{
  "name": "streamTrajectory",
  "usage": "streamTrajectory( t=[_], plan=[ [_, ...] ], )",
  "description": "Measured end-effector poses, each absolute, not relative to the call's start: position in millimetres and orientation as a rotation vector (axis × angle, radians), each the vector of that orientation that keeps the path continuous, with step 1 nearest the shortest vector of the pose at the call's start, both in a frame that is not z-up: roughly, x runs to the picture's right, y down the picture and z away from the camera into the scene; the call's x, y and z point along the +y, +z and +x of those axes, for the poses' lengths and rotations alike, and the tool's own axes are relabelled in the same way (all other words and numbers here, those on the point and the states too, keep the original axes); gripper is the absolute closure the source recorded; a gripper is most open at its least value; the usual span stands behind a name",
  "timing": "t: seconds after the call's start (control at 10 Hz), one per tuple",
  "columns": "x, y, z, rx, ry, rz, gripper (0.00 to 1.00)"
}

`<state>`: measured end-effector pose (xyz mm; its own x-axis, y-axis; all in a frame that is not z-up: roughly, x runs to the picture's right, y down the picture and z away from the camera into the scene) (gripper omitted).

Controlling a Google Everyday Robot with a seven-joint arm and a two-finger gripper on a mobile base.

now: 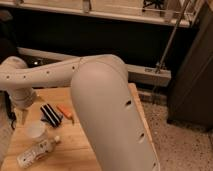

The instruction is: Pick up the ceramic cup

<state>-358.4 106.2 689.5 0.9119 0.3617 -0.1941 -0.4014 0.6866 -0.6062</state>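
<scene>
A: Wooden table (70,155) in a dim room; where is the ceramic cup (36,131)?
B: It stands upright near the left edge, beside 1 clear bottle (37,151); it is not lifted yet.
A: And the gripper (22,116)?
B: It hangs just up-left of the cup; released or clenched, I cannot tell; I judge that grasp and lift are left.

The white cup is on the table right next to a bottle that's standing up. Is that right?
Not quite. The camera view shows the bottle lying on its side, not standing up. It is right next to the white cup on the table. The gripper hangs just above and to the left of the cup.
</scene>
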Motion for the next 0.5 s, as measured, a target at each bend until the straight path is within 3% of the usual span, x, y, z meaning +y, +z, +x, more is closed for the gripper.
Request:
streamTrajectory(
  t=[0.5],
  plan=[
    [123.8,702.1,-335.9,0.042,0.538,-0.790,0.20]
  ],
)
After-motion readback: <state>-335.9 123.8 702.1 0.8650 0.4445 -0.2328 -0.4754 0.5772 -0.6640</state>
